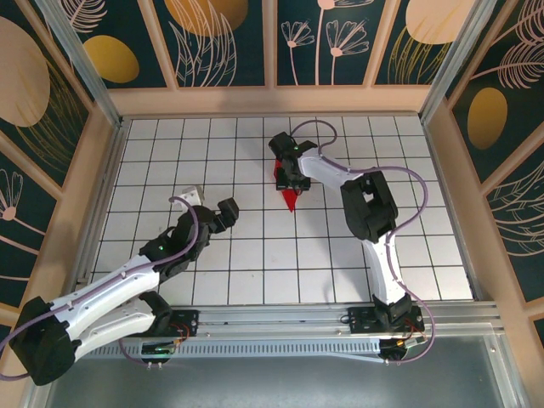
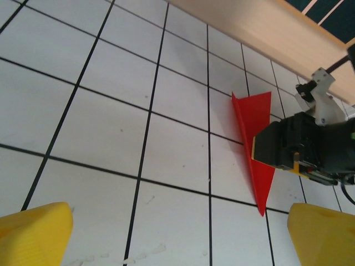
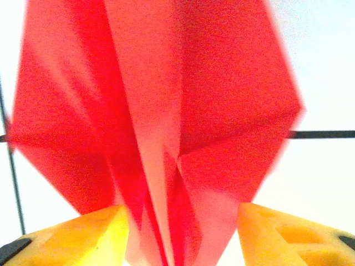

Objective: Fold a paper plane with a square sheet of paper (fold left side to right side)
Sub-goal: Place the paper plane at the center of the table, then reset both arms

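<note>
The paper plane [image 1: 291, 201] is a slim bright red dart lying on the white grid table, with its tip pointing toward the near edge. My right gripper [image 1: 289, 177] stands over its far half. In the right wrist view the creased red layers [image 3: 166, 111] rise close to the lens. They fill the gap between the yellow fingers [image 3: 83, 235], which are about half open and opening. My left gripper [image 1: 225, 212] hangs open to the left of the plane, a couple of tiles away. Its view shows the dart [image 2: 252, 113] with the right gripper [image 2: 299, 147] covering its middle.
The white grid table [image 1: 255, 255] is boxed in by wooden walls [image 1: 272, 100] at the back and sides. A metal rail [image 1: 280, 319] runs along the near edge by the arm bases. The right arm's purple cable arcs over the right half of the table.
</note>
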Action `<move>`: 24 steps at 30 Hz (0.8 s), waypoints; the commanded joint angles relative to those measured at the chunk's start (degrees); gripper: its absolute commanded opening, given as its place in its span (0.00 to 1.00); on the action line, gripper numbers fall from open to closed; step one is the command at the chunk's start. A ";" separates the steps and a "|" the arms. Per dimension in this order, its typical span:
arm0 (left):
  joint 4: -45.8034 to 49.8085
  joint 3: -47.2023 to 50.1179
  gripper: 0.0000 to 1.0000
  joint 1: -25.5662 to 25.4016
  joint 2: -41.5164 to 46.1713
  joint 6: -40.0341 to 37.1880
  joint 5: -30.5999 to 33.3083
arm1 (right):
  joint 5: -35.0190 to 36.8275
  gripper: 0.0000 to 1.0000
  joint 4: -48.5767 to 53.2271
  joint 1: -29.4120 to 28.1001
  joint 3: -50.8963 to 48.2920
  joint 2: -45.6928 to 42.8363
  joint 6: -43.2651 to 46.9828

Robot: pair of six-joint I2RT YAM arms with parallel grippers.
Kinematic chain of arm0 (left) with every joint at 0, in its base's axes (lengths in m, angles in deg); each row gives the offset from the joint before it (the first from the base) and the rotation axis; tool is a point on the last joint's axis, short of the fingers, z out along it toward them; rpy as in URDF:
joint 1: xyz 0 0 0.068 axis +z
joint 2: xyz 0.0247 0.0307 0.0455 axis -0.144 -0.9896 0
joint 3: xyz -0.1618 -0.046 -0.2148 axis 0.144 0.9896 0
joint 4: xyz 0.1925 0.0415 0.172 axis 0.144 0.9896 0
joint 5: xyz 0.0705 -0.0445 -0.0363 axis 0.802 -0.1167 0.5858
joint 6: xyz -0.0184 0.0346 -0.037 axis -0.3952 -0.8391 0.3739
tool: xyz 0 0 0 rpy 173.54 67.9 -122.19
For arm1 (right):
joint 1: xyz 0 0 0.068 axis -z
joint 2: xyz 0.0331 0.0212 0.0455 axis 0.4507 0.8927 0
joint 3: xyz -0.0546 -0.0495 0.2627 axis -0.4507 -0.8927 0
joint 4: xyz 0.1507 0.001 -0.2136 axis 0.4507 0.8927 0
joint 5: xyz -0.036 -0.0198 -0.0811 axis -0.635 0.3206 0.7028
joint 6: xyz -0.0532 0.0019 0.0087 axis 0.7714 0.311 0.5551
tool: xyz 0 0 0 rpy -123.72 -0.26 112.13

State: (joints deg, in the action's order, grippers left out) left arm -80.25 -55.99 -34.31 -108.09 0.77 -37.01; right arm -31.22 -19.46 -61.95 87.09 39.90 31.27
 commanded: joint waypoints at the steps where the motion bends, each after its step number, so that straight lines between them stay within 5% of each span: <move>1: 1.43 -2.37 0.99 1.70 0.18 -2.27 -1.33 | 0.59 0.56 0.16 -0.99 -2.45 -8.01 -0.99; 7: 2.03 -2.78 0.99 8.77 1.11 -5.58 -3.93 | 0.71 0.65 -5.15 -0.49 -13.15 -20.75 0.08; 12: 2.59 -3.28 0.99 22.34 2.58 -13.13 -5.37 | 6.04 0.72 -14.23 4.37 -27.15 -35.75 4.87; 17: -3.69 -1.70 0.99 30.88 0.08 -21.27 -1.37 | 7.48 0.86 -29.55 15.12 -43.80 -50.30 11.25; 24: -23.70 7.00 0.99 33.19 -3.94 -32.02 5.89 | 7.09 0.99 -55.50 28.83 -67.68 -59.67 18.14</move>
State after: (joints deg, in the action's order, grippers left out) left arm -93.75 -51.51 -2.14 -110.87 -24.34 -35.35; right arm -24.86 -59.69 -36.07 26.39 -18.55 44.63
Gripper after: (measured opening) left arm 0.988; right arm 0.992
